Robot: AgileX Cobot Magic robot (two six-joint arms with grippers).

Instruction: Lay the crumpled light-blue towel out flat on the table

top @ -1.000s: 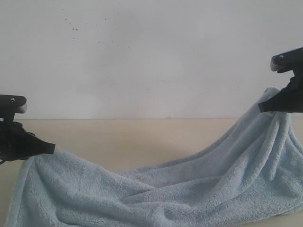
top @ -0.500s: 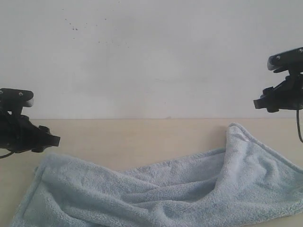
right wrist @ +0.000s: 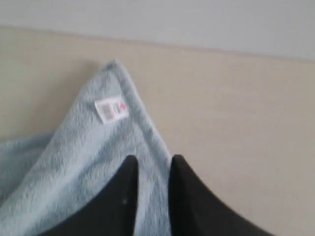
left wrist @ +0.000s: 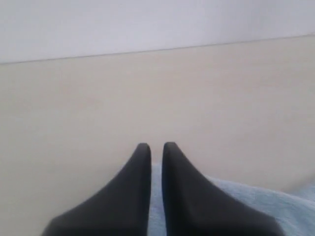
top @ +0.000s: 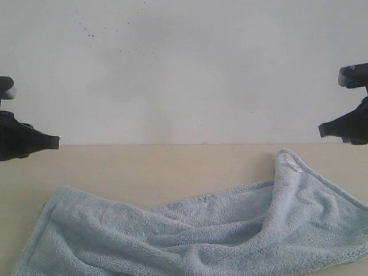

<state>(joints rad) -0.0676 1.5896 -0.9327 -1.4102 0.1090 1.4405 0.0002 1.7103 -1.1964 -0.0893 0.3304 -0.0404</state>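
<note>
The left tool (left wrist: 156,145) is clenched empty, the right tool (right wrist: 153,158) slightly parted and empty, both clear of the towel (top: 230,224) on the bench (top: 144,167).

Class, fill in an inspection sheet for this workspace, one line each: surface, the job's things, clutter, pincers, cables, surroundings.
Surface: table, plain light beige, smooth.
Job's things: towel lies on the table, rumpled, with long folds across its middle, not flat; white tag near its far right corner.
Clutter: nothing seen.
Pincers: left pincer shut, empty, raised over the towel's left end; right pincer slightly open, empty, raised over the right corner; neither touches the towel.
Cables: nothing seen.
Surroundings: white wall with a few dark specks.
</note>
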